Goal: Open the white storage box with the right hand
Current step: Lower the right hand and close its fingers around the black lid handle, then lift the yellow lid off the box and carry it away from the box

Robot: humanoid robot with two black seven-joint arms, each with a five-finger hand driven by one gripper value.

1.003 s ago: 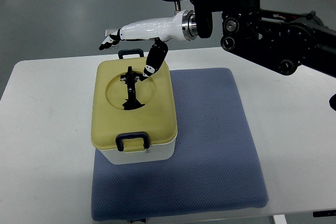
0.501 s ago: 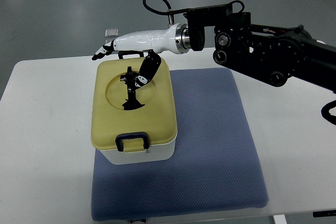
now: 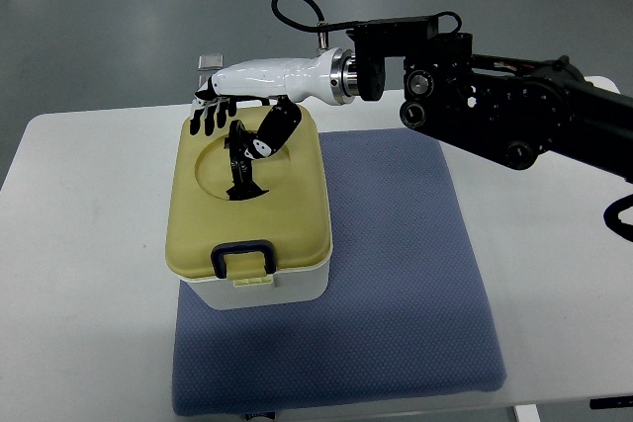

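Note:
The white storage box (image 3: pixel 289 290) stands on a blue mat, capped by a yellow lid (image 3: pixel 292 214) with a round recess and a black folding handle (image 3: pixel 240 173) in it. My right hand (image 3: pixel 232 126) reaches in from the right to the lid's black handle. Its dark fingers and thumb close on that handle. The lid sits askew, slightly raised and pushed left of the box. The dark blue front latch (image 3: pixel 242 262) hangs out from the lid's near edge. The hand hides the far latch.
The blue mat (image 3: pixel 396 274) lies on a white table (image 3: pixel 79 244), and the box takes up its left part. The black right arm (image 3: pixel 495 111) spans the back right above the table. Grey floor lies beyond the table's far edge.
The right hand came down and left to the lid's black handle, and its fingers closed on it. The lid shifted left and rose, and the front latch swung outward.

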